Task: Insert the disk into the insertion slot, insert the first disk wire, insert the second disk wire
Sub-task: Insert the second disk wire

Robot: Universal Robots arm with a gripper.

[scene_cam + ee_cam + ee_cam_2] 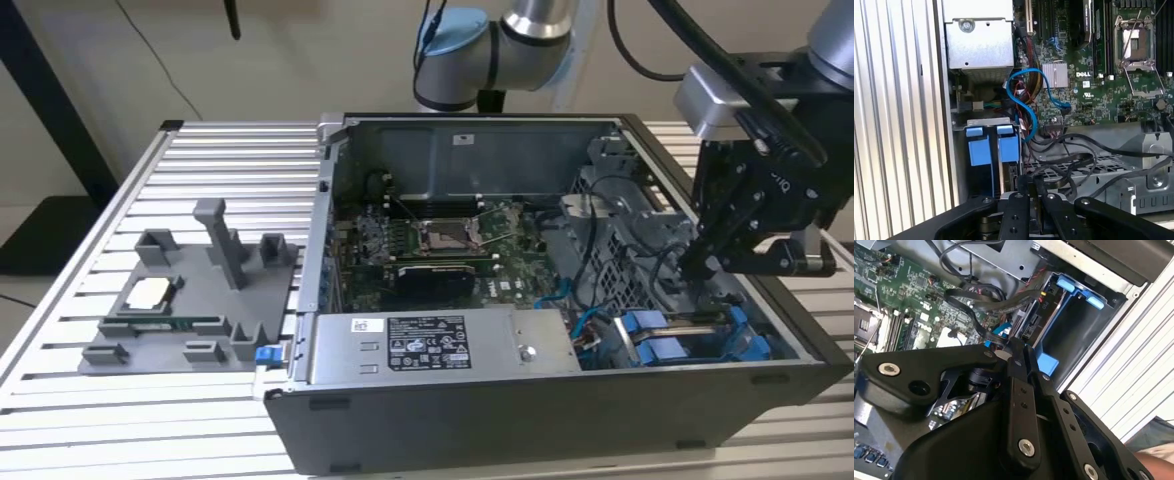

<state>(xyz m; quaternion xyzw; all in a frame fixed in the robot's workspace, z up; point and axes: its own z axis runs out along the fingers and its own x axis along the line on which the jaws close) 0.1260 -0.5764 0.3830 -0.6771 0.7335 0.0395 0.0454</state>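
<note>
The insertion slot [731,330] is a grey bay with blue fittings [1008,147] in the open computer case's corner, at the exterior view's lower right. In the second wrist view the disk [1027,324] stands edge-on in the slot [1081,332], with its blue carrier around it. My black gripper [697,268] hangs just above the bay. Its fingers sit close together on the end of a black disk wire [985,315], right beside the disk's edge. In both wrist views the gripper [1015,351] [1030,181] points into a tangle of black cables [1069,165].
A grey labelled power-supply box [427,345] lies beside the bay. The motherboard [427,245] fills the case floor and a perforated metal cage [627,225] stands behind the gripper. A grey fixture tray [187,300] rests on the slatted table [80,400] at the exterior view's left.
</note>
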